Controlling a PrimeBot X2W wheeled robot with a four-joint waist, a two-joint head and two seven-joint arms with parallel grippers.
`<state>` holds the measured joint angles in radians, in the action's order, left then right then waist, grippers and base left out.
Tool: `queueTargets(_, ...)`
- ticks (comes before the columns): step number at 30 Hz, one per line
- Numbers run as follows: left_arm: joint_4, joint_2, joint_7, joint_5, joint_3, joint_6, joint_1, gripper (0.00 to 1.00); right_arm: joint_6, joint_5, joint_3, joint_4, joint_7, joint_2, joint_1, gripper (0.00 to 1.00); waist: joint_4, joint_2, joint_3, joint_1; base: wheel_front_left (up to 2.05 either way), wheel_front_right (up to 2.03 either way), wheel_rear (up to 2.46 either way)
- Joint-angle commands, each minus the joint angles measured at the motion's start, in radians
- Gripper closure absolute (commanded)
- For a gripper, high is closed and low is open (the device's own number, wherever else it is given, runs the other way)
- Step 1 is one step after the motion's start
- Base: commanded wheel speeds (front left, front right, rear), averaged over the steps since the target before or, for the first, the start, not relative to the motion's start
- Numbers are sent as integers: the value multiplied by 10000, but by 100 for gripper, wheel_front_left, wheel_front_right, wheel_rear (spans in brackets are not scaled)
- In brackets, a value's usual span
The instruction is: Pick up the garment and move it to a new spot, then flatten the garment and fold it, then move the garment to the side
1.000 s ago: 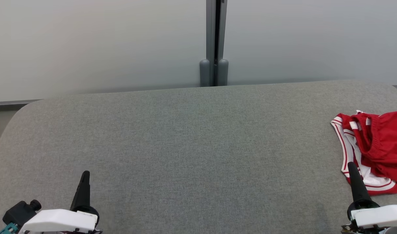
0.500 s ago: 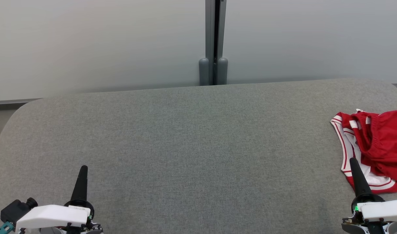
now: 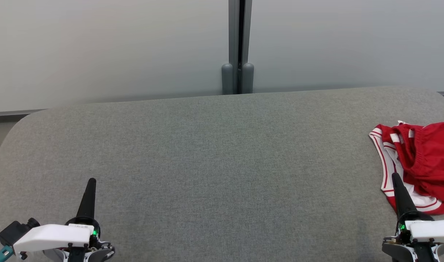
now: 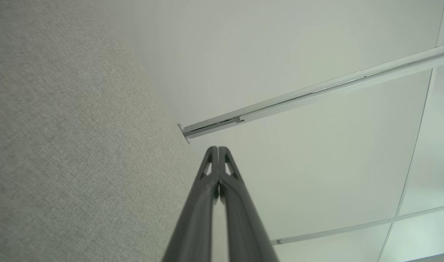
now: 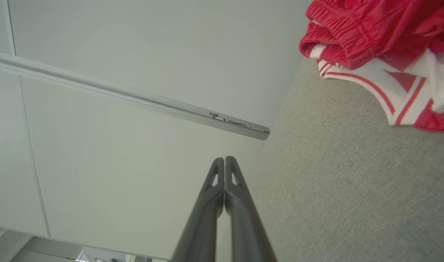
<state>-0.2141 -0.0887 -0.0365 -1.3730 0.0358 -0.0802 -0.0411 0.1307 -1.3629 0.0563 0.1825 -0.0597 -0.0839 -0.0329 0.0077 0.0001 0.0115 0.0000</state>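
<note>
Garment (image 3: pixel 429 160) crumpled on grey surface (image 3: pixel 222 163), far right; left tool (image 3: pixel 92 180), right tool (image 3: pixel 394 175) both closed, empty.

Garment (image 3: pixel 422 163) on table's (image 3: pixel 207 153) right

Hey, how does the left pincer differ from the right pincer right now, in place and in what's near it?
The left pincer sits lower left in the head view; the right pincer sits lower right. The left pincer has bare grey surface around it, far from the garment; the right pincer is close beside the garment's striped edge, not touching. Both are shut, empty, pointing forward.
</note>
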Motion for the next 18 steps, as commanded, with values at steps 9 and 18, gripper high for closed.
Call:
queueTargets(9,-58,34,-184,-712,227,-195,-379,100,1,-784,115,144,-120,23,-334,100,-17,-1,-32,0,0,0,0)
queueTargets(18,-159,129,-374,-1393,399,-328,-506,100,2,-1510,194,331,-216,69,-509,100,-38,-1,-71,0,0,0,0)
